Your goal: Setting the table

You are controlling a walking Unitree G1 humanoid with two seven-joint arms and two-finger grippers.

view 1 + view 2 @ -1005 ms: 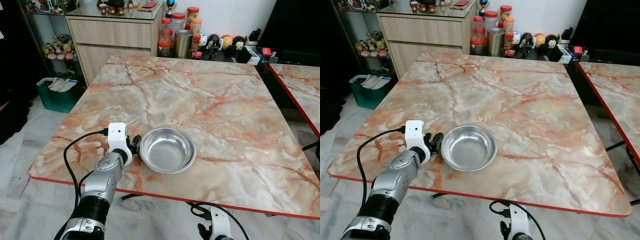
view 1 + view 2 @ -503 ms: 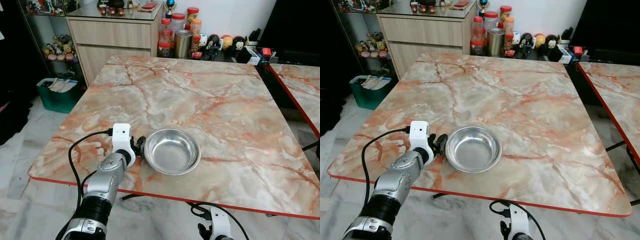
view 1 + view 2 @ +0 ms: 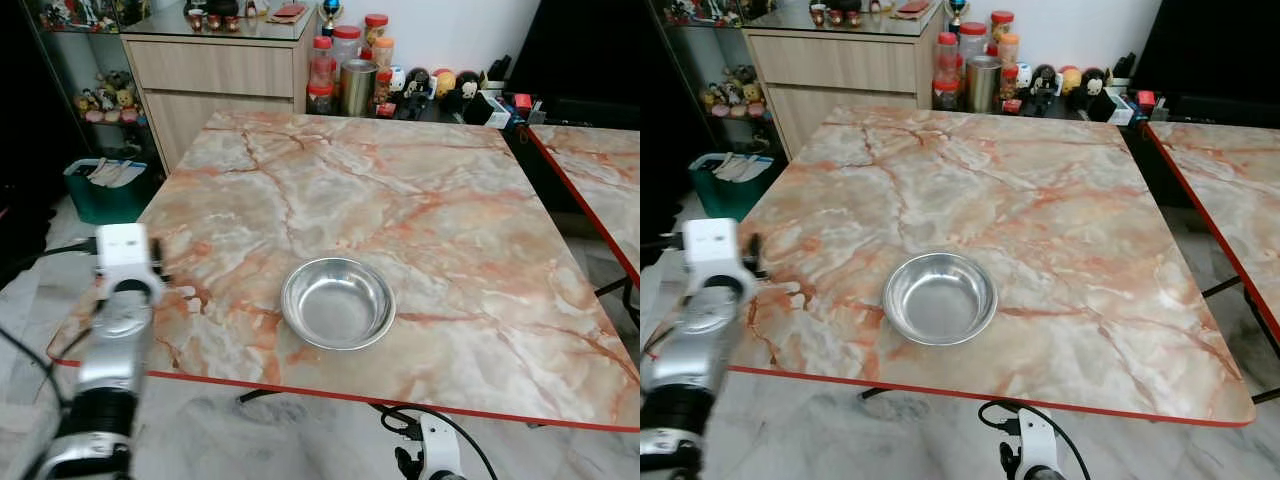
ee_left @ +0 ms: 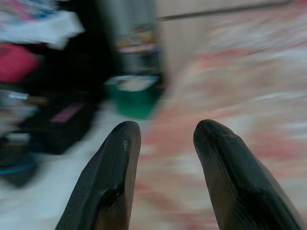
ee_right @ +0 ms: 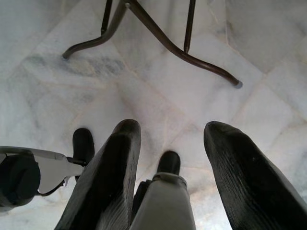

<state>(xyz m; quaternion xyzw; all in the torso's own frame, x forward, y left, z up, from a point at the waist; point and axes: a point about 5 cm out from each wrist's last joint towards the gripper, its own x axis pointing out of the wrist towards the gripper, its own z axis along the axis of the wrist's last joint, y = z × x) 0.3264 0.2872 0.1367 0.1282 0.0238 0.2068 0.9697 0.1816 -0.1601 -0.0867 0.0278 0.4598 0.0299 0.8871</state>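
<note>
A shiny steel bowl stands upright and empty on the marble table, toward its near edge. My left arm is at the table's near left corner, well to the left of the bowl and apart from it. The left gripper is open with nothing between its fingers; its blurred wrist view looks over the table's left edge toward the floor. My right arm hangs below the table's front edge. The right gripper is open and points down at the floor tiles.
A wooden cabinet stands behind the table, with jars and a metal tin beside it. On the floor to the left is a green bin. A second marble table adjoins on the right. Table legs cross the floor below.
My left gripper has let go of the bowl's left rim and swung away left to the table's corner. The bowl stays where it was set; the right arm has not moved.
</note>
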